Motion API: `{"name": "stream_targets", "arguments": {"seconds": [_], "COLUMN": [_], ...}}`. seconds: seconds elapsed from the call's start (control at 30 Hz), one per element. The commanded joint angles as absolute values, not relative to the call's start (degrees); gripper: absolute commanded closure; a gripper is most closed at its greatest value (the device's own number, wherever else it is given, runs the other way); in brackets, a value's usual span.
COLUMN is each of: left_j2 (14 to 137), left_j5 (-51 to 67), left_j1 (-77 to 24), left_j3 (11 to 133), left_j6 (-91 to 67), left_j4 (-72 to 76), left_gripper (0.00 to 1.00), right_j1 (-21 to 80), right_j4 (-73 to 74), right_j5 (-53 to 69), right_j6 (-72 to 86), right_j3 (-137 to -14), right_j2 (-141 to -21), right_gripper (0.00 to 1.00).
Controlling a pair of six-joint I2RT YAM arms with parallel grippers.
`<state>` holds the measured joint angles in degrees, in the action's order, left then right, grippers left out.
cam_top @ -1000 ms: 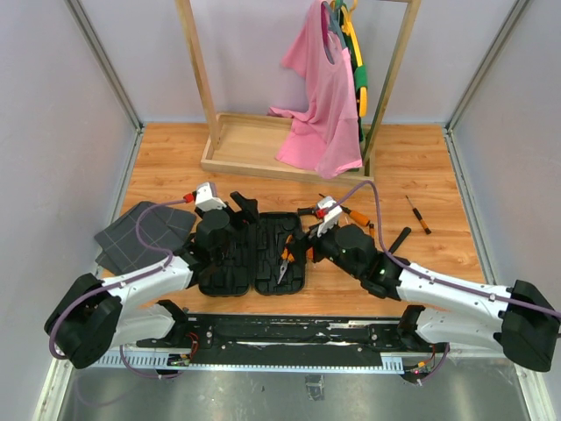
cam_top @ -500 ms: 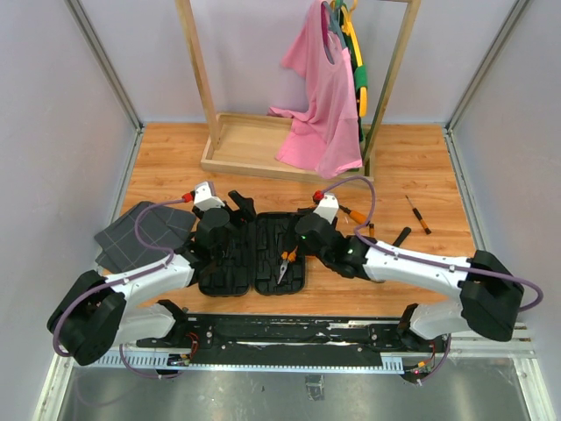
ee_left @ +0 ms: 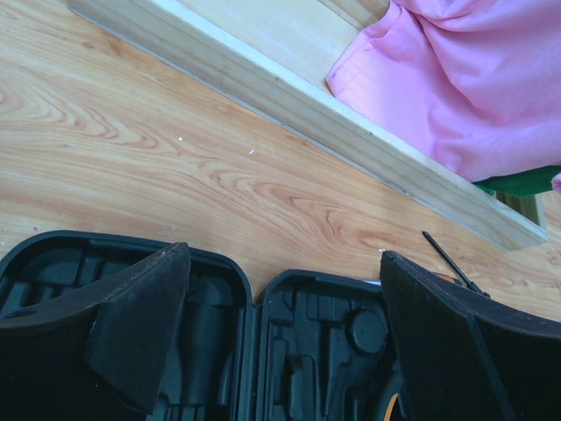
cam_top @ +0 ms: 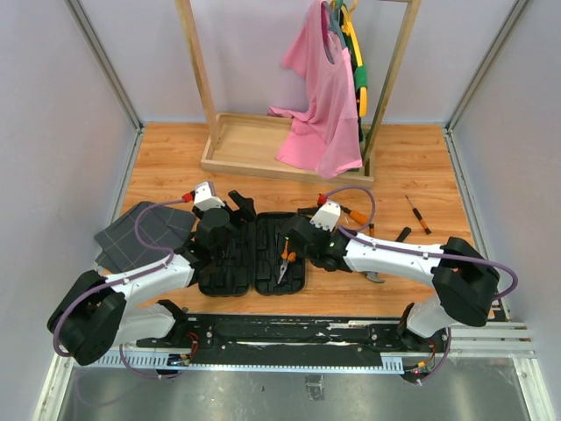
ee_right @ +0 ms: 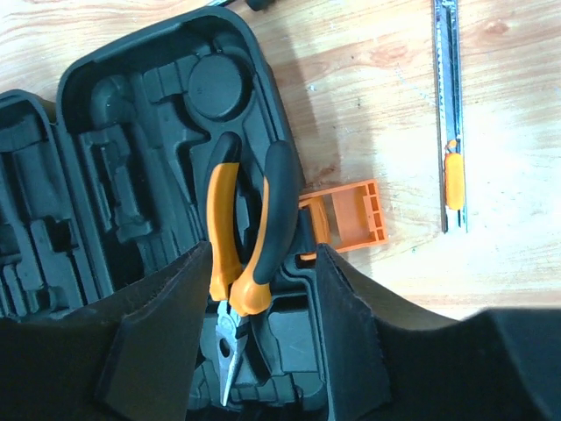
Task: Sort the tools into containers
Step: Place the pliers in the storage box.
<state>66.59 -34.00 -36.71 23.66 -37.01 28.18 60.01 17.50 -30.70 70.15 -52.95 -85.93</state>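
Note:
The black tool case (cam_top: 237, 263) lies open on the wooden floor, its moulded slots (ee_right: 131, 149) facing up. Orange-and-black pliers (ee_right: 241, 246) lie in its right half (cam_top: 285, 256). My right gripper (ee_right: 263, 250) hangs over them with a finger on each side. The left finger touches the orange handle and the right finger (ee_right: 351, 333) stands a little apart from the black handle, so the jaws are open. My left gripper (ee_left: 282, 254) is wide open and empty above the case's far edge (cam_top: 238, 210). A screwdriver (cam_top: 418, 215), orange-handled tools (cam_top: 352, 213) and a small black bar (cam_top: 401, 235) lie to the right.
The orange latch (ee_right: 346, 215) juts from the case's right edge. A steel blade tool with an orange slider (ee_right: 451, 132) lies beyond it. Dark grey grid fabric (cam_top: 140, 232) sits at the left. A wooden rack base (cam_top: 254, 145) with a pink shirt (cam_top: 320, 105) stands behind.
My right arm has dropped lower and turned over the case's right half, and its jaws have narrowed around the pliers. The left arm has not moved.

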Motion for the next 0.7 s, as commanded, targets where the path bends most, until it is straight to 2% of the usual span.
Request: {"name": "stream_targets", "arguments": {"seconds": [0.0,0.37,0.67], "left_j2": [66.9,66.9,66.9], "left_j5": [-35.1,-35.0,-34.9], "left_j1": [-36.1,-36.1,-36.1], "left_j3": [23.3,23.2,23.2], "left_j6": [-36.2,-35.9,-35.8], "left_j4": [30.2,30.6,30.7], "left_gripper": [0.07,0.07,0.07], "right_j1": [60.8,60.5,60.5], "right_j4": [20.4,18.6,17.0], "right_j5": [-33.9,-34.2,-35.2], "right_j6": [73.6,72.1,70.6], "right_j3": [-52.9,-53.7,-52.3], "right_j2": [-87.6,-92.1,-91.7], "right_gripper": [0.5,0.64,0.81]}}
